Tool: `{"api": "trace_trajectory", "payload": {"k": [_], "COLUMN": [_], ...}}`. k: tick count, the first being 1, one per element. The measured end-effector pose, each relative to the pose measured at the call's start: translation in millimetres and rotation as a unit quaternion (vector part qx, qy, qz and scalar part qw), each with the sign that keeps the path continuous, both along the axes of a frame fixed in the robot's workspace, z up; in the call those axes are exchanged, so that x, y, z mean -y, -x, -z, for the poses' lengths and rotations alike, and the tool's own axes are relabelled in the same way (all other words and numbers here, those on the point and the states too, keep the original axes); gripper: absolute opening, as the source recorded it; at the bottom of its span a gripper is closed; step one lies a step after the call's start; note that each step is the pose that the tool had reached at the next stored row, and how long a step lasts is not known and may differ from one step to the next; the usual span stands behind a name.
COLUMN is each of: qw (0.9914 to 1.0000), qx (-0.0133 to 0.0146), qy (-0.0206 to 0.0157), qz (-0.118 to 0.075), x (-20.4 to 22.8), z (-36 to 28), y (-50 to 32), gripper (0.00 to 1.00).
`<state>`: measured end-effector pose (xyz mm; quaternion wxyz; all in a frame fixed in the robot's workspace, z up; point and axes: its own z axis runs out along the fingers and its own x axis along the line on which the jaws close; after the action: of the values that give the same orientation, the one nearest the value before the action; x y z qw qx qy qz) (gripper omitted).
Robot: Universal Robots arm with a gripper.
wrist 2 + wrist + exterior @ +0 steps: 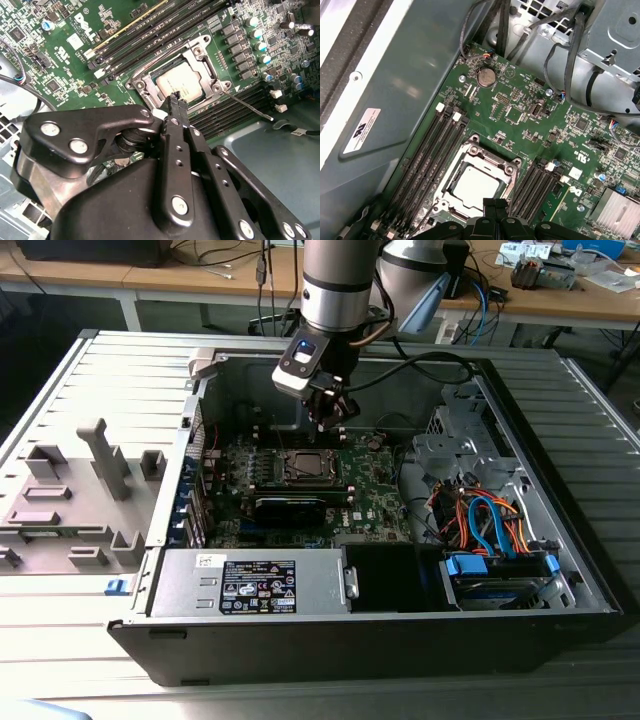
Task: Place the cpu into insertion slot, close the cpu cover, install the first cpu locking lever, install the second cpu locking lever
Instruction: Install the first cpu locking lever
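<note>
Cpu [474, 186] lies in the insertion slot [492, 162], just beside the gripper [495, 202].

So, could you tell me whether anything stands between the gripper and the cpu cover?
Nothing visible does. The gripper hangs right at the edge of the cpu cover, which lies flat around the cpu; the locking lever sticks out to one side.

Exterior view: distant, high, oblique, overlooking the open black computer case [330, 650]. Both wrist views: close, angled down onto the shared silver-framed square insertion slot [145, 82] [487, 159].
</note>
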<state>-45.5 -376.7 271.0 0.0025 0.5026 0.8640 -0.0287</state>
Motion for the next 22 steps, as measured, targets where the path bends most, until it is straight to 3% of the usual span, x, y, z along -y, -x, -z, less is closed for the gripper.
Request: {"api": "trace_trajectory", "payload": {"k": [22], "qw": [0.99986], "qx": [0.0], "qy": [0.0055], "qz": [-0.016], "x": [0.0], "z": [0.0], "y": [0.0], "gripper": [0.11]}}
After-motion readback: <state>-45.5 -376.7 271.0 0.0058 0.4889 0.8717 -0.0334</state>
